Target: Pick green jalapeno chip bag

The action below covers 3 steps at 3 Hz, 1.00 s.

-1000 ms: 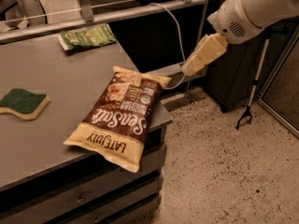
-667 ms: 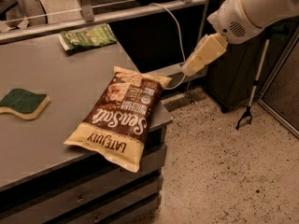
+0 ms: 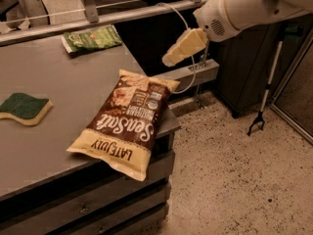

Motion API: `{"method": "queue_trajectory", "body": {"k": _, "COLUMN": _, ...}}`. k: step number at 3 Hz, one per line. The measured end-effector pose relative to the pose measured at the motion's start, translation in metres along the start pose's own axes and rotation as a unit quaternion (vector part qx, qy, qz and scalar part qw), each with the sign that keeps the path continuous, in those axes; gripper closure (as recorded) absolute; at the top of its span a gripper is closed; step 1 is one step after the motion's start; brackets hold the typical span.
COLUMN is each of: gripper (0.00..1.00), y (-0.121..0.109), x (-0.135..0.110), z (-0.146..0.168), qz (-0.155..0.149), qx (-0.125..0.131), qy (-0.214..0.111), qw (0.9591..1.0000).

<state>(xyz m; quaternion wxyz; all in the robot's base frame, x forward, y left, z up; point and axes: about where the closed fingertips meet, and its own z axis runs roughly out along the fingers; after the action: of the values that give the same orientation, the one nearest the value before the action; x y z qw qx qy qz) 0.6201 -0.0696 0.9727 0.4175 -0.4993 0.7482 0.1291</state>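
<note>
The green jalapeno chip bag (image 3: 92, 38) lies flat at the far edge of the grey table (image 3: 68, 77), just in front of the back rail. My gripper (image 3: 168, 60) hangs on the white arm (image 3: 244, 6), off the table's right side. It is to the right of and nearer than the green bag, and a little above the top corner of the large brown-and-cream Sea Salt chip bag (image 3: 124, 121). It holds nothing that I can see.
The Sea Salt bag overhangs the table's front right corner. A green-topped yellow sponge (image 3: 24, 107) lies at the left. A metal rail (image 3: 98, 16) runs behind the table. A grey ledge (image 3: 195, 72), a dark cabinet (image 3: 249, 67) and a black grabber tool (image 3: 261, 111) stand to the right, on speckled floor.
My gripper has moved left, closer to the table's right edge. The bags and the sponge have not moved.
</note>
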Motion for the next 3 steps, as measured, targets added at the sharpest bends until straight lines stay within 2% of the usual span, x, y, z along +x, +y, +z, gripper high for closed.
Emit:
{"method": "queue_trajectory", "body": {"k": 1, "gripper": 0.0, "y": -0.008, "x": -0.038, "z": 0.062, "qz": 0.014, "qx": -0.024, "qy": -0.063, "qw": 0.9976}}
{"method": "queue_trajectory", "body": {"k": 2, "gripper": 0.0, "y": -0.01, "x": -0.072, "z": 0.119, "qz": 0.027, "qx": -0.044, "qy": -0.116, "qw": 0.9919}}
{"method": "queue_trajectory", "body": {"k": 3, "gripper": 0.0, "y": -0.017, "x": -0.106, "z": 0.172, "qz": 0.026, "qx": -0.048, "qy": -0.161, "qw": 0.9854}}
